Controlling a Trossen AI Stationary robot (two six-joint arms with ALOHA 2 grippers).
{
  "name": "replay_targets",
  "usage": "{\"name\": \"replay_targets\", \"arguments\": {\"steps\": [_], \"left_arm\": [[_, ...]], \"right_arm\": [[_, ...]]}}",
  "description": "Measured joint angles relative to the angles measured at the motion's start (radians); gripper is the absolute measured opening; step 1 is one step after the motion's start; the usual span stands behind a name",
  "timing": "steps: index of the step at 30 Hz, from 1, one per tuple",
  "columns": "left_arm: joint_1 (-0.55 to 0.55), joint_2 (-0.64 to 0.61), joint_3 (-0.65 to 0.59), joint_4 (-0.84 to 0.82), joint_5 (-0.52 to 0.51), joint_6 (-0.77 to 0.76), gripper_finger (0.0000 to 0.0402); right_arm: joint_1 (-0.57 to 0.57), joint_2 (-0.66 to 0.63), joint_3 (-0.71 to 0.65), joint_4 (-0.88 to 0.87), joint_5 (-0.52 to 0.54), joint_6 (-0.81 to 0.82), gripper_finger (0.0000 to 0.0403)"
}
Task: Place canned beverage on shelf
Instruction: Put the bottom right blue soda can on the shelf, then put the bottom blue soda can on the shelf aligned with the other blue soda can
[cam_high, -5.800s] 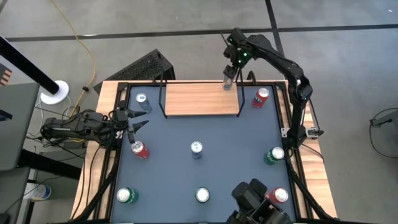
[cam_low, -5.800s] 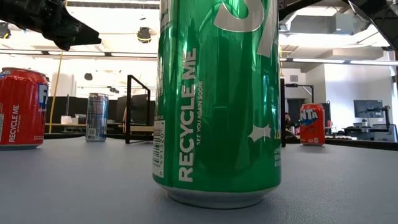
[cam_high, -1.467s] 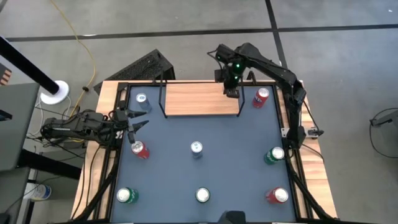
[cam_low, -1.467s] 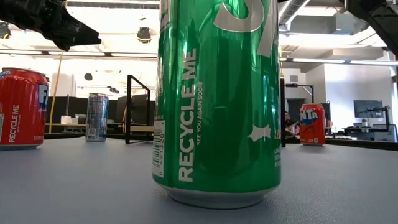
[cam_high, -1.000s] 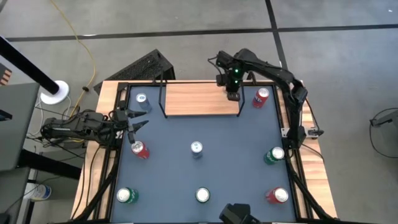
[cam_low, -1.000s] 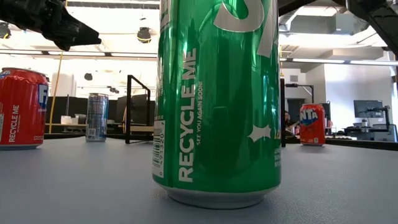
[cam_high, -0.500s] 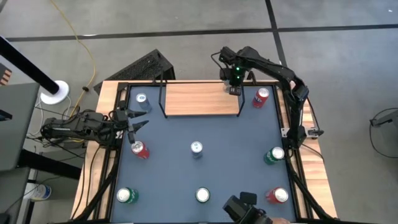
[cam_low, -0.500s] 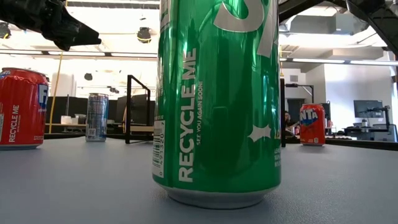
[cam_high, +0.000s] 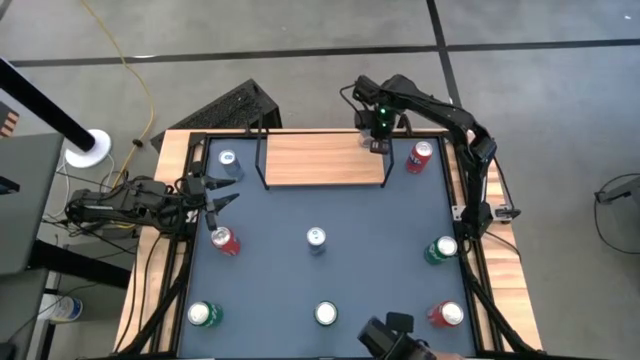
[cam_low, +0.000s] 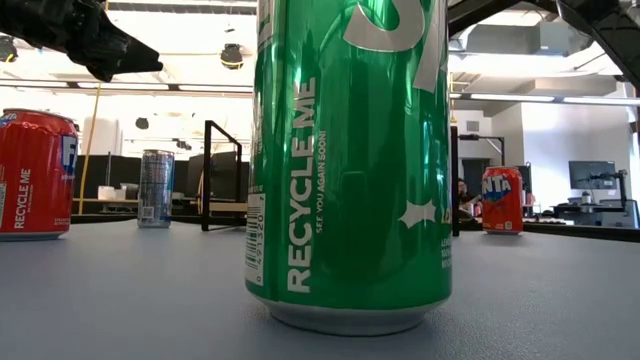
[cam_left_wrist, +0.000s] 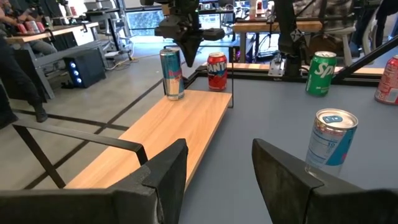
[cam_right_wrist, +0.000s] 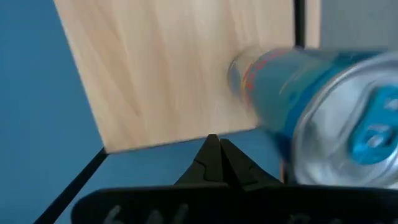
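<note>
Can (cam_left_wrist: 172, 73): slim, silver-blue, upright on shelf (cam_left_wrist: 168, 134) | right gripper (cam_high: 378, 146) fingers together | left fingers (cam_left_wrist: 166, 176) apart

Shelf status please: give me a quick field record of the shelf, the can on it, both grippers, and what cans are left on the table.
shelf: light-wood board, far edge of table
can on shelf: one slim blue can, upright at the shelf's right end
right gripper: beside that can, fingers shut, holding nothing
left gripper: at the table's left edge, open, empty
cans on tabletop: eight, none touching the shelf
</note>
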Motion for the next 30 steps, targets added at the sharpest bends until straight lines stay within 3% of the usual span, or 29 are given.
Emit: {"name": "replay_targets", "arguments": {"steps": [5, 15, 20, 30], "left_arm": [[0.000, 0.000, 0.000, 0.000, 0.000, 0.000, 0.0171], [0.000, 0.000, 0.000, 0.000, 0.018, -0.005, 0.0171], [0.000, 0.000, 0.000, 0.000, 0.028, -0.021, 0.0171], [0.000, 0.007, -0.033, 0.016, 0.045, -0.028, 0.0171]], "right_arm": [[0.033, -0.009, -0.002, -0.071, -0.022, 0.000, 0.0000], [0.169, -0.176, -0.001, -0.013, -0.223, 0.000, 0.0000], [0.331, -0.261, -0.020, 0.061, -0.263, 0.076, 0.0000], [0.716, -0.461, -0.249, 0.122, -0.260, 0.172, 0.0000]]}}
